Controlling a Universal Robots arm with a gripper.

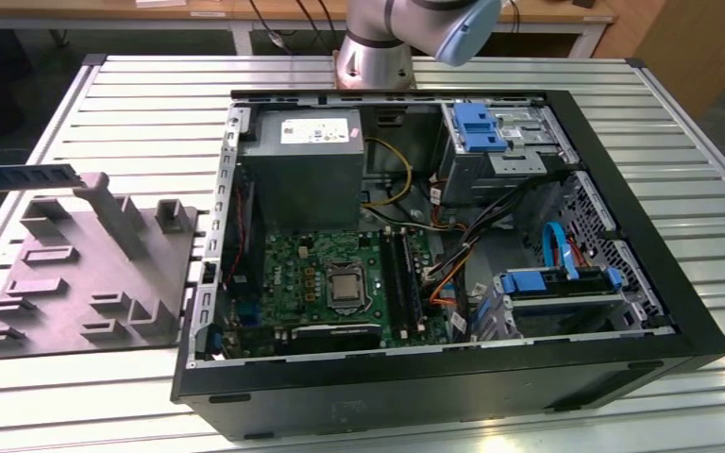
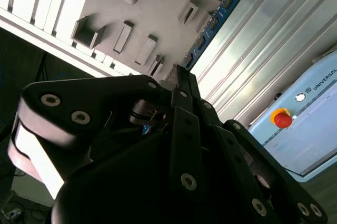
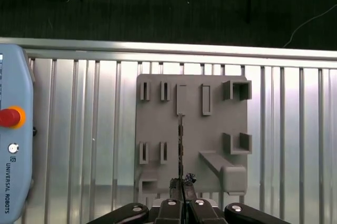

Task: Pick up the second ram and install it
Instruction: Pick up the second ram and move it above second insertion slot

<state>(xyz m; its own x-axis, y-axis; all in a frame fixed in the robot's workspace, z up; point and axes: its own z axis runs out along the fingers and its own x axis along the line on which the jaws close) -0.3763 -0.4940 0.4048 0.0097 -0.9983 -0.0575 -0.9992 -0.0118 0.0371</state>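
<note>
Fingers (image 2: 181, 103) clenched on ram (image 2: 213, 21), held over grey holder (image 3: 210, 129) on bench (image 3: 79, 129).

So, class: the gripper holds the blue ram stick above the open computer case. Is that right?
Not quite. The gripper holds the second ram above the grey holder tray, not above the open computer case, which stands beside the tray. The first wrist view shows the tray under the stick.
</note>
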